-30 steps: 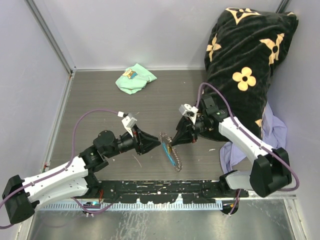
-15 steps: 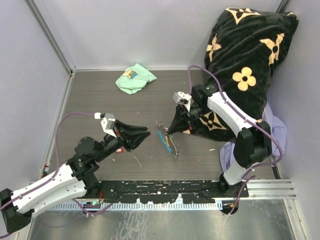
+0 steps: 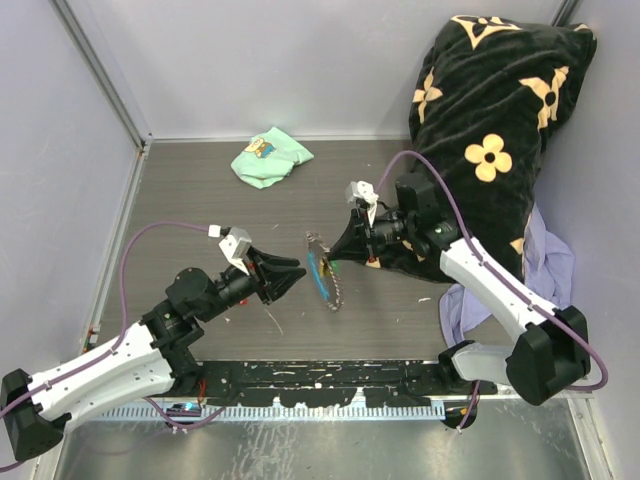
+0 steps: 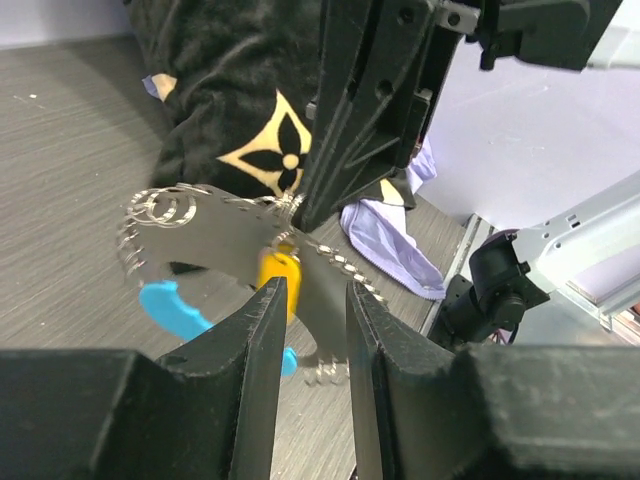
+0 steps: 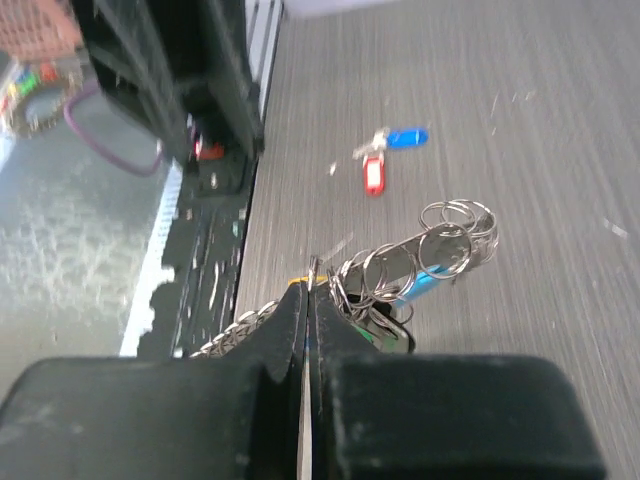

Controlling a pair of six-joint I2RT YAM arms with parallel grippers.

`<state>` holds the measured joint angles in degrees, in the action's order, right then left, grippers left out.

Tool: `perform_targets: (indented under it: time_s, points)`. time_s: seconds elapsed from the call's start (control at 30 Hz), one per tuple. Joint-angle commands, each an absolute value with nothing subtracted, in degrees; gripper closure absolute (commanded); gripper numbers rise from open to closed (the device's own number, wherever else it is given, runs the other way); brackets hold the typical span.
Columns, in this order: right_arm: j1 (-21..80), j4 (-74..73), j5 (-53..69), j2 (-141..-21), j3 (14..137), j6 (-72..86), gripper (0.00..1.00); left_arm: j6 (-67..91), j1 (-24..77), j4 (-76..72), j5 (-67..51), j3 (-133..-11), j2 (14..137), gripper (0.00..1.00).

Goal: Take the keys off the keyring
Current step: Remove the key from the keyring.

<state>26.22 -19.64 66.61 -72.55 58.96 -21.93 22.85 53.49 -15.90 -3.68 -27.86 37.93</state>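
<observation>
Viewed from overhead, grey wood-grain tabletop, flecked with small pale marks, boxed by pale lilac walls with metal posts at the corners. Along near edge, black rail carrying both arm bases, then bare sheet metal. Against far wall, crumpled mint-green cloth. Filling far right corner, black plush cushion with tan flower print; below it, lavender fabric bunched against right wall.

Mid-table, right gripper, pinched shut on keyring, held up over the surface between the two arms. Off the ring: thin chain hanging down, sky-blue fob, yellow tag, cluster of small silver rings. Left gripper just beside it, jaws partly apart, tips just short of the ring, no grip visible. Loose on the wood, in right wrist view: red-tagged key and blue-tagged key, close together, well apart from the ring.
</observation>
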Motion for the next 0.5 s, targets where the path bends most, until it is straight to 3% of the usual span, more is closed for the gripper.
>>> perform_targets:
  time_s: [0.0, 0.13, 0.47]
  points:
    - [26.0, 27.5, 67.1, -71.1, 51.3, 14.8, 0.99, 20.5, 53.5, -20.2, -3.3, -30.1, 38.2, 0.67]
    - [25.9, 66.7, 65.5, -72.7, 40.6, 39.5, 0.99, 20.0, 53.5, -20.5, -2.3, -31.2, 39.1, 0.65]
    - [25.9, 79.5, 63.3, -71.1, 35.2, 43.0, 0.99, 20.5, 53.5, -17.1, -3.3, -35.7, 41.7, 0.65]
